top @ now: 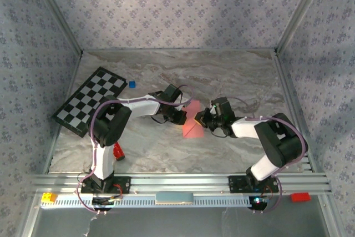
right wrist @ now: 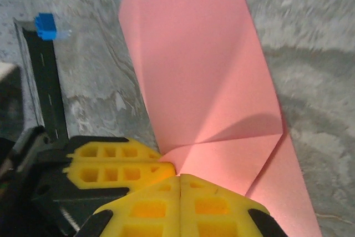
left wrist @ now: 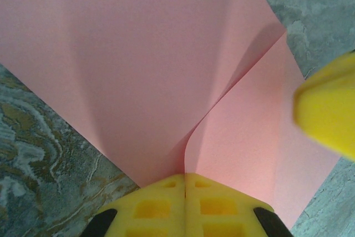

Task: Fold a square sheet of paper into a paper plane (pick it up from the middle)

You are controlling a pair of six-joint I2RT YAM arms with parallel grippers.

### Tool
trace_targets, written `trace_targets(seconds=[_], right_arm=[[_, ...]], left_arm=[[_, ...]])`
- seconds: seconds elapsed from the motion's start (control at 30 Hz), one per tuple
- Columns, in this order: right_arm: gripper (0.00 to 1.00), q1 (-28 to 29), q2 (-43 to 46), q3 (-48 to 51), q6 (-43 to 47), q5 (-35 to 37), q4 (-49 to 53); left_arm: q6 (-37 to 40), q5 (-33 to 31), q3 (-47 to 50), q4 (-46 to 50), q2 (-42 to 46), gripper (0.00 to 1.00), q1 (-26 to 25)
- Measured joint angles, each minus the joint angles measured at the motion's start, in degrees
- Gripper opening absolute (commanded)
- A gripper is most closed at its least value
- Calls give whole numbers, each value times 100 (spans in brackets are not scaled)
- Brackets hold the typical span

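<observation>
Left gripper (left wrist: 184,180) first: we see its yellow fingers pressed flat together with the pink paper's edge caught between them, no gap showing. Our right gripper (right wrist: 180,181) is closed too, but over the paper and not on that edge, a little to the right of the left one; the left fingers sit a clear gap away from ours, with paper showing between.

The square sheet of paper (top: 193,127) lies at the middle of the marbled table (top: 238,76), between the two arms and well apart from the checkerboard (top: 90,101) and the blue cube (top: 132,84). It is partly folded: one flap stands up and curls over, the other lies flatter, with a diagonal crease between.

We judge the left pinch is there to hold the paper in place for the fold — one gripper anchors, the other can steer the flap.
</observation>
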State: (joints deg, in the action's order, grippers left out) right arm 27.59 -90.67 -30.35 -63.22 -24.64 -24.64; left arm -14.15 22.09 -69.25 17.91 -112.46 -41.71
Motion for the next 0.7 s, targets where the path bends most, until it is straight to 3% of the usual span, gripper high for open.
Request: trace_targets(seconds=[0.57,0.7], right_arm=[[4,153,-483,-4,0,-24,-181],[4,153,-490,44,-2,-22,-293]], left_arm=[[17,44,-9,2,-15,6,13],[-7,2,-9,0,-15,12,13]])
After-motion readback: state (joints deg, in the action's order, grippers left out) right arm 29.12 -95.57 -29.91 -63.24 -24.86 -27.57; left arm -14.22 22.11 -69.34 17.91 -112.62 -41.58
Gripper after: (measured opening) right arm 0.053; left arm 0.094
